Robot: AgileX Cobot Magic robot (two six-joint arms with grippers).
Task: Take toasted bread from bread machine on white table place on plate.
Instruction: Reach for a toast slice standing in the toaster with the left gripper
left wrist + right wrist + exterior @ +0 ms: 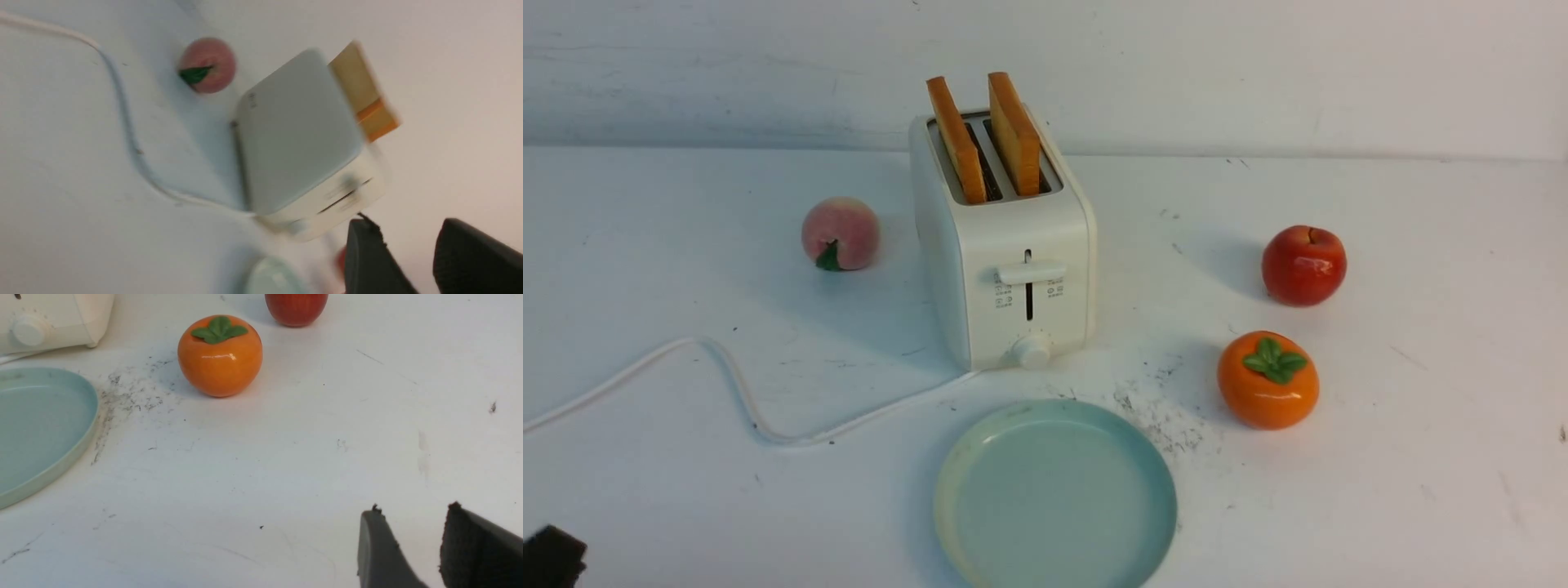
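Upright in the bread machine (pixel 1013 245), on the far side of the plate (pixel 947 490), the toasted bread (pixel 956 139) is seen standing proud. It is judged light, stiff and crumbly, best pinched across its exposed upper faces. The left gripper (pixel 404 232) and right gripper (pixel 410 522) are parted, empty.

Toast slices (pixel 956 139) upright in toaster (pixel 1005 245), plate (pixel 1054 498) near, seemingly bare

The bread machine (pixel 1005 269) is white with dark slots and small grey icons, and its cord (pixel 727 376) is white. The toasted bread (pixel 1014 135) has orange-brown crusts; in the blurred left wrist view its faces seem pale tan. The plate (pixel 1054 498) is pale blue-green. The white table (pixel 1421 408) carries dark specks. The peach (pixel 840 233) is pink, the apple (pixel 1303 265) red, and the persimmon (pixel 1267 392) orange with a green leaf cap
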